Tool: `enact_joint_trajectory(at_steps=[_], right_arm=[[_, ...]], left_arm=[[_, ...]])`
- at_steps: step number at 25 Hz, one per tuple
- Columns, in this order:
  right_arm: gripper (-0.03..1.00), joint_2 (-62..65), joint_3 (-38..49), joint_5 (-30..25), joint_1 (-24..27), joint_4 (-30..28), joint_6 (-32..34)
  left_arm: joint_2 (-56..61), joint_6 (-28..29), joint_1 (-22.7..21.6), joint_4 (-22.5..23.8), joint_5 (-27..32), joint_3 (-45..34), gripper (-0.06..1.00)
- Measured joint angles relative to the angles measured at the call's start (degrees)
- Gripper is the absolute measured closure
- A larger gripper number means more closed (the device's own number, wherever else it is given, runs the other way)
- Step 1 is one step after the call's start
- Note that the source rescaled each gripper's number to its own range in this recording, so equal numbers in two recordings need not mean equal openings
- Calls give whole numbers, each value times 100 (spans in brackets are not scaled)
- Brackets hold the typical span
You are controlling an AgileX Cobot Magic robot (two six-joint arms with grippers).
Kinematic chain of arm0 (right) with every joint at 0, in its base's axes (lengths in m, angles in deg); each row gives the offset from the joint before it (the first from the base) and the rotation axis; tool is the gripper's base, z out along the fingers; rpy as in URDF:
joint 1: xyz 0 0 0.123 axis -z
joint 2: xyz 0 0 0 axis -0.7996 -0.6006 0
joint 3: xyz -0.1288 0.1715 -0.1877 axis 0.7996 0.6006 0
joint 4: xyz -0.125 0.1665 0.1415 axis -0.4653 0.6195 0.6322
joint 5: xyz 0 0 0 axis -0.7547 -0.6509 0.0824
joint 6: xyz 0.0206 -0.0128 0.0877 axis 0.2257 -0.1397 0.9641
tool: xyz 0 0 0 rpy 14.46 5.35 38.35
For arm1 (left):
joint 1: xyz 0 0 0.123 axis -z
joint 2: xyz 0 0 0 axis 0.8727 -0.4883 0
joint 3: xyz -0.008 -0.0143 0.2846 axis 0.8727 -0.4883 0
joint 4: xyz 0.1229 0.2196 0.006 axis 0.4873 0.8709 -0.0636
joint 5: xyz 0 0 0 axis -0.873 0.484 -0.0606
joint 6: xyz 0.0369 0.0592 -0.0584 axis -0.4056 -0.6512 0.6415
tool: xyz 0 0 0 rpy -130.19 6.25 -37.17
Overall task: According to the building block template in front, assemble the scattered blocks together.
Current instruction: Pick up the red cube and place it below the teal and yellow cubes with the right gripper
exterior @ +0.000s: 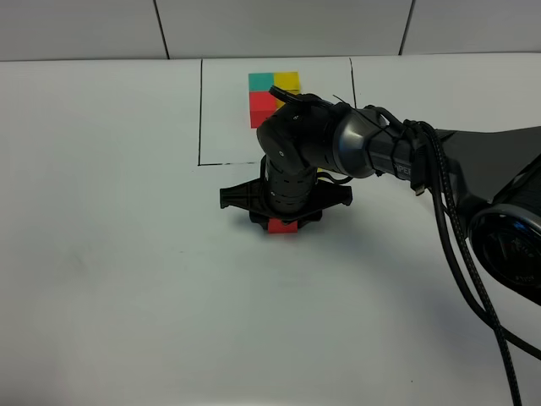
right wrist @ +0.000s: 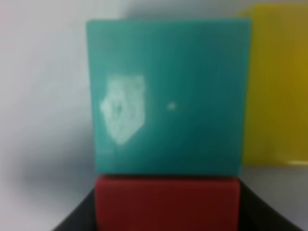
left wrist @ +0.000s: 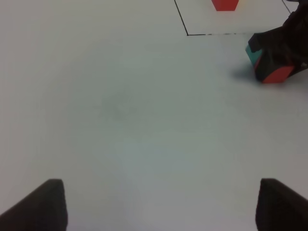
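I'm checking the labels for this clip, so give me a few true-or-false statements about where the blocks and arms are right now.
1. The right end effector is down at the loose red block. True.
2. The framed pattern holds four cubes. True: one teal, two yellow and one red.
3. In the right wrist view the teal block touches the red one. True.
4. The left end effector grips a yellow block. False: it is open and holds nothing.

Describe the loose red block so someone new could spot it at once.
Start at the black drawn rectangle at the far middle of the table, then come toward the near side to the right gripper. The red block sits beneath it, beside a teal block. Unlike the red cube in the template, it lies outside the frame.
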Motion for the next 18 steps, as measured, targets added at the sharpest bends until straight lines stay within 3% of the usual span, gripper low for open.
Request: enact_joint_trajectory(at_steps=[18], right_arm=[[95,-11,0,25,19,-23,0]], left_arm=[[0,2,0,0,0,0,20]])
